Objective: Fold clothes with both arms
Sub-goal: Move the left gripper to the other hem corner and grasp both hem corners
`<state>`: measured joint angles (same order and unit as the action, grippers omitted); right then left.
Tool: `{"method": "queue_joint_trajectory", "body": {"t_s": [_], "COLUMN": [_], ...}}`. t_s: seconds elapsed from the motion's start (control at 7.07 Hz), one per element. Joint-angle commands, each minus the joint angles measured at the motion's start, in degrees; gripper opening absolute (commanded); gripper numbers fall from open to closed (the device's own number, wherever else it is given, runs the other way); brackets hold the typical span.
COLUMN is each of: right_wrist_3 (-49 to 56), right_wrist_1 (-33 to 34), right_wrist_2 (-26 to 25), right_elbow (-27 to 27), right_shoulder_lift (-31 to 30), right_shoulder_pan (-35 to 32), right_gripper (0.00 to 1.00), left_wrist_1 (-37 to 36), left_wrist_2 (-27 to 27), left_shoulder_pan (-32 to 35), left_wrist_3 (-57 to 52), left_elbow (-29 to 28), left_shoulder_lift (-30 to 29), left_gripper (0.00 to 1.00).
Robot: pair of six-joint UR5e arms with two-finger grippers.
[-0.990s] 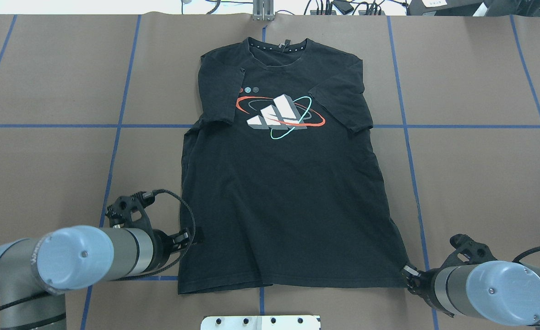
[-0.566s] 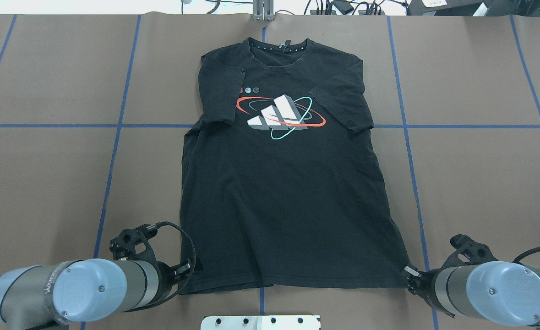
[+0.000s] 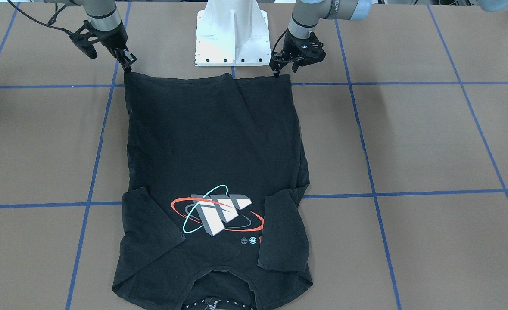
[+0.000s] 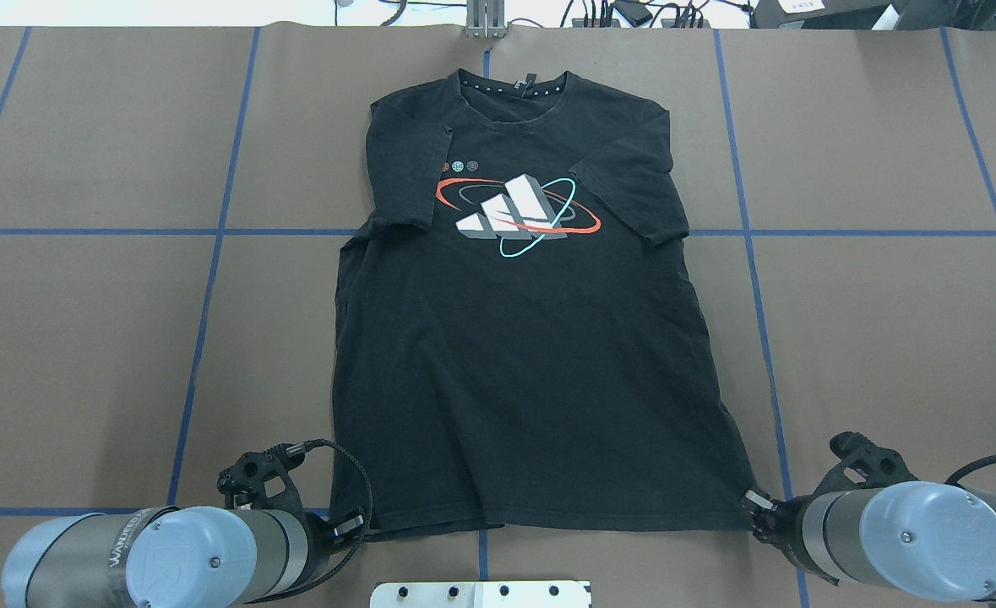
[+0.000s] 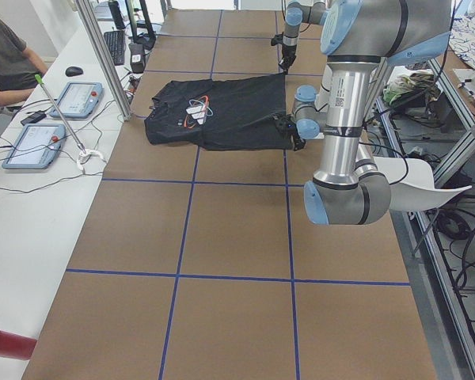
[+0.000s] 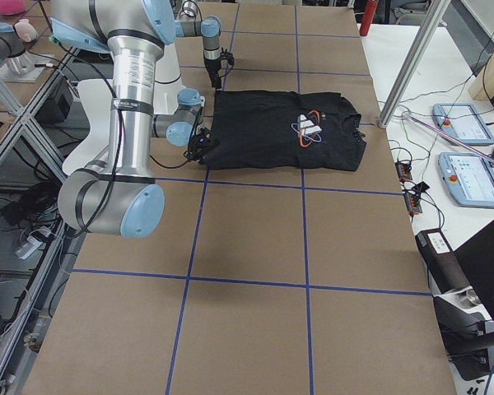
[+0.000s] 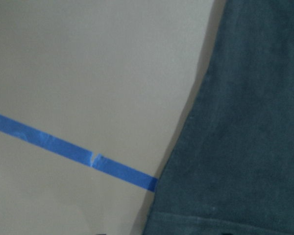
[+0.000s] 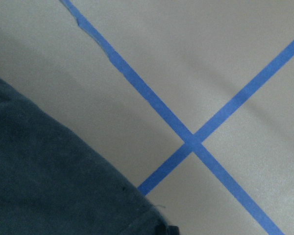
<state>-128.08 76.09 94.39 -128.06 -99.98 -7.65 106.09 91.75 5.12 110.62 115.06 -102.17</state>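
One black T-shirt (image 4: 514, 363) is lying flat, print up, in the middle of the table (image 4: 84, 338), hem toward the robot-side edge, its two sleeves (image 4: 643, 190) folded inward. Two grippers are sitting at its two hem corners: the right gripper (image 4: 757, 507) is pinching its corner, while whether the left gripper (image 4: 351, 525) is gripping cannot be told.

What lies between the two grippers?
The bottom hem of the T-shirt spans the stretch from left gripper to right gripper, seen in the overhead view.
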Motion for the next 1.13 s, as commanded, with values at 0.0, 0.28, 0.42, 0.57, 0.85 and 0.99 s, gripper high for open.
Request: {"method": "queue_joint_trajectory", "body": {"t_s": [0.0,0.28,0.42,0.57,0.85,0.99], "right_wrist_3": [0.03,0.03,0.03,0.03,0.03,0.03], "right_wrist_1": [0.02,0.02,0.02,0.02,0.02,0.02], "right_wrist_2": [0.00,0.00,0.00,0.00,0.00,0.00], "right_elbow": [0.00,0.00,0.09,0.09,0.09,0.09], "right_shoulder_lift": [-0.04,-0.04,-0.13,-0.13,-0.30,-0.30], "right_shoulder_pan": [0.00,0.00,0.00,-0.09,-0.09,0.00], "right_gripper": [0.00,0.00,0.00,0.00,0.00,0.00], "left_wrist_1": [0.09,0.09,0.09,0.09,0.09,0.00], "left_wrist_2": [-0.08,-0.26,-0.35,-0.26,-0.26,-0.26], "left_shoulder_pan": [0.15,0.85,0.86,0.77,0.59,0.59], "left_wrist_3": [0.03,-0.14,-0.15,-0.15,-0.06,-0.06], "left_elbow": [0.25,0.25,0.08,-0.10,-0.28,-0.36], "left_shoulder_lift": [-0.13,-0.13,-0.04,-0.04,-0.04,-0.04], "left_gripper": [0.72,0.72,0.70,0.68,0.67,0.65]}}
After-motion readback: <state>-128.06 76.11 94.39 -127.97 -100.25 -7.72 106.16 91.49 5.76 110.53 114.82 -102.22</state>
